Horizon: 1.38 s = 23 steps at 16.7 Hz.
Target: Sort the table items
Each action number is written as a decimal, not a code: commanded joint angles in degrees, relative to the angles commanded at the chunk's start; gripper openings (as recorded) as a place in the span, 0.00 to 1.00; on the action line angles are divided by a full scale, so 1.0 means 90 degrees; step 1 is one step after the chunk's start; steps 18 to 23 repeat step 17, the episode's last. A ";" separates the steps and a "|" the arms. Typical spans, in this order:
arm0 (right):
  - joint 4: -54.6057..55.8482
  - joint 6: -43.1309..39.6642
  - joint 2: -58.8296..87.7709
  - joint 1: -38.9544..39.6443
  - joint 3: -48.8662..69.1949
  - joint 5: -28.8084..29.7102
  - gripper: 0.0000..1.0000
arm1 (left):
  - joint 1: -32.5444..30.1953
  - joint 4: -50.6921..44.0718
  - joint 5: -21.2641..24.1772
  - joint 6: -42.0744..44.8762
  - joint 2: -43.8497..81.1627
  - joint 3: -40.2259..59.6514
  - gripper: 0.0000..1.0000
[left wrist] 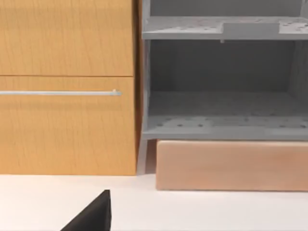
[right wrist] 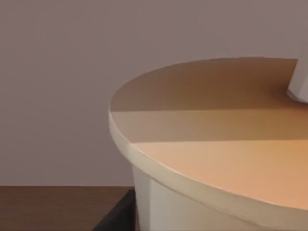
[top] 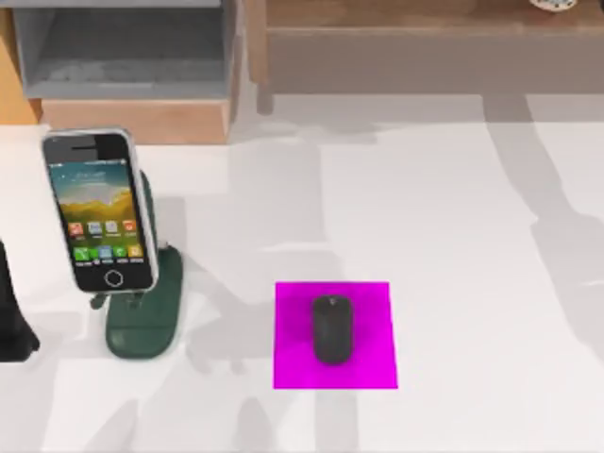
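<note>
Black mouse [top: 331, 328] centred on magenta mat [top: 291, 368] (margins all round); smartphone [top: 98, 209] upright on stand [top: 143, 326]; tool state: cannot tell.

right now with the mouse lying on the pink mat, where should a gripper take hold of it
Grip the black mouse across its two long sides, coming straight down from above. It lies flat and alone in the middle of the magenta mat, its long axis running away from the table's front edge, so the narrow width likely suits two fingers and nothing crowds either flank.
</note>
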 joint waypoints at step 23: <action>0.0000 0.0000 0.0000 0.0000 0.0000 0.0000 1.00 | 0.0000 0.0000 0.0000 0.0000 0.0000 0.0000 1.00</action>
